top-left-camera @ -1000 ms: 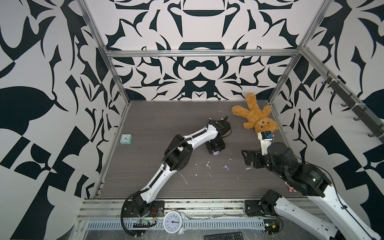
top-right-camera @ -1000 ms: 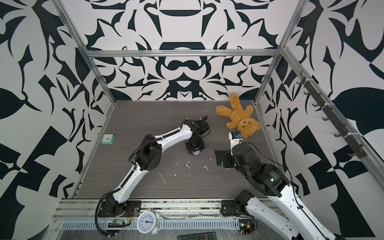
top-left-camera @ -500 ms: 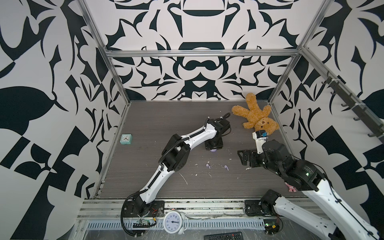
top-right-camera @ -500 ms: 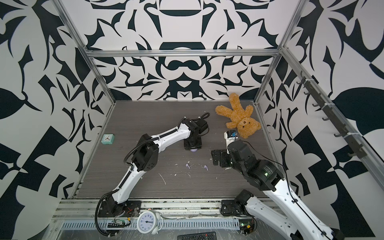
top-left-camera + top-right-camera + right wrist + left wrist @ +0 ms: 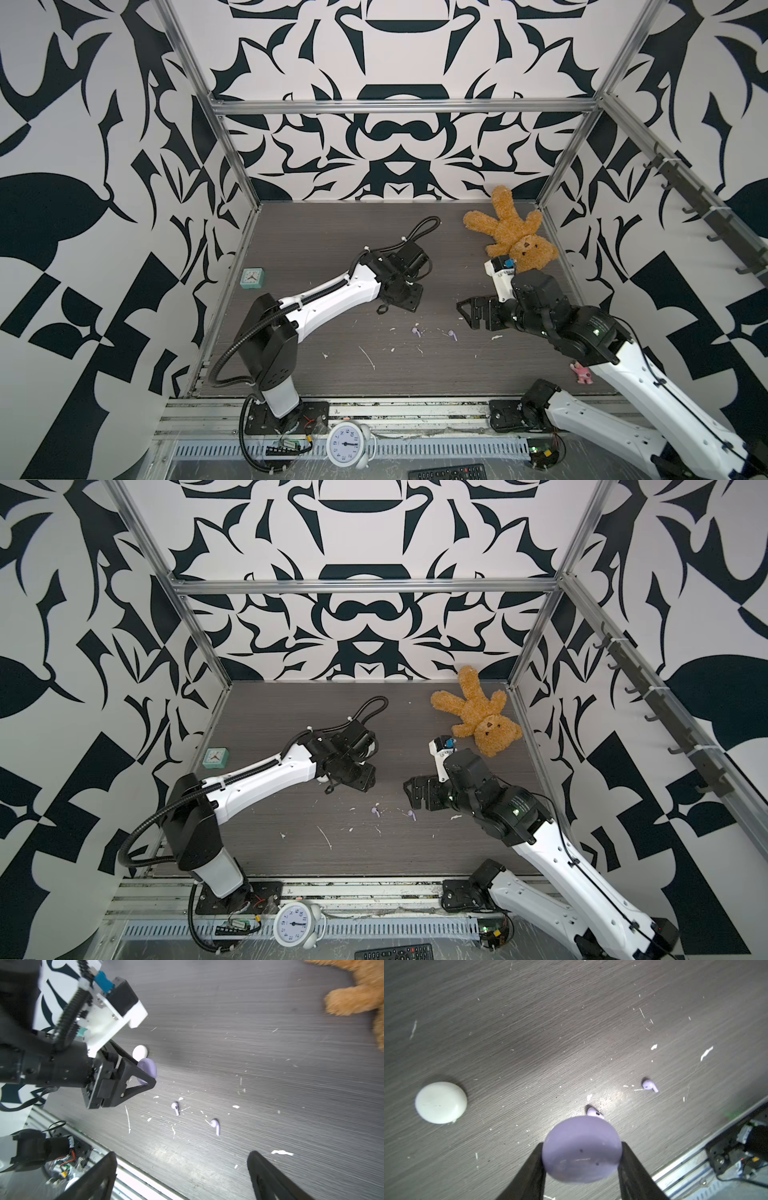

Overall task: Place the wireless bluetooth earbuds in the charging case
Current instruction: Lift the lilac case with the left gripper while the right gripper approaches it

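Note:
My left gripper [image 5: 582, 1146] is shut on a round pale purple charging case [image 5: 581, 1151], closed and held a little above the table; the right wrist view shows that case [image 5: 146, 1070] between the black fingers. Two pale purple earbuds lie loose on the grey table in both top views [image 5: 415, 331] [image 5: 452, 334], just in front of the held case. In the left wrist view one earbud [image 5: 595, 1112] peeks out past the case, another [image 5: 650, 1085] lies farther off. My right gripper [image 5: 471, 313] [image 5: 182, 1155] is open and empty, right of the earbuds.
A closed white round case [image 5: 441, 1102] rests on the table beside the left gripper. A brown teddy bear [image 5: 513, 237] lies at the back right, a teal clock [image 5: 252, 277] at the left wall, a pink toy [image 5: 582, 372] front right. White scraps [image 5: 368, 357] litter the middle.
My left gripper has swung left with the purple case in it. My right gripper has moved left toward the earbuds, still open.

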Controlling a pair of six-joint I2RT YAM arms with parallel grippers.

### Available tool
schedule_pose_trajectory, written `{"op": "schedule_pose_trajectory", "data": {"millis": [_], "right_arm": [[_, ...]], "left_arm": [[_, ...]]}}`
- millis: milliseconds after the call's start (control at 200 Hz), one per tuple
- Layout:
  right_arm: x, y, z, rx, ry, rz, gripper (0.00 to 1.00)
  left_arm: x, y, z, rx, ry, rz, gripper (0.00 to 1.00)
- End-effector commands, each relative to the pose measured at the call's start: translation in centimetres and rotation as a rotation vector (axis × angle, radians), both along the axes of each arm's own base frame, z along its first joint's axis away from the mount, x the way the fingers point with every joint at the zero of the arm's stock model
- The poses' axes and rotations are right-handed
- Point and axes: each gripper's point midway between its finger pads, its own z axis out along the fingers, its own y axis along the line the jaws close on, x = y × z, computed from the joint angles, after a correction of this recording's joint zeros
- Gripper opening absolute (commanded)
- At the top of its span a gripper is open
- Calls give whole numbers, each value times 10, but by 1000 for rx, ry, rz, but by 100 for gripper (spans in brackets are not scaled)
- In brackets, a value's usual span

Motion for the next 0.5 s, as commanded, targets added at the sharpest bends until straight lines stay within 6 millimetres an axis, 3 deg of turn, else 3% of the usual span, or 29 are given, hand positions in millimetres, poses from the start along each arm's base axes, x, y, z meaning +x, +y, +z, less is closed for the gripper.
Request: {"op": "schedule_pose_trajectory", "data": {"millis": [0,280,375,390,495], "right_arm": [[3,25,26,90,-19,86,100],[11,64,26,141,54,224,98],[15,73,24,150,63,252,97],[14,74,24,151,66,258,97],[15,82,20,158,88,286,96]], "left_arm": [[-9,-6,13,-33,-121,-211,0],[-53,-5,35,-174,-283,-457,0],[-67,0,35,-181,-359,-540,0],[-70,3,45,-203,-389,-547,0],[-76,13,51,-205,-485,-601,0]]}}
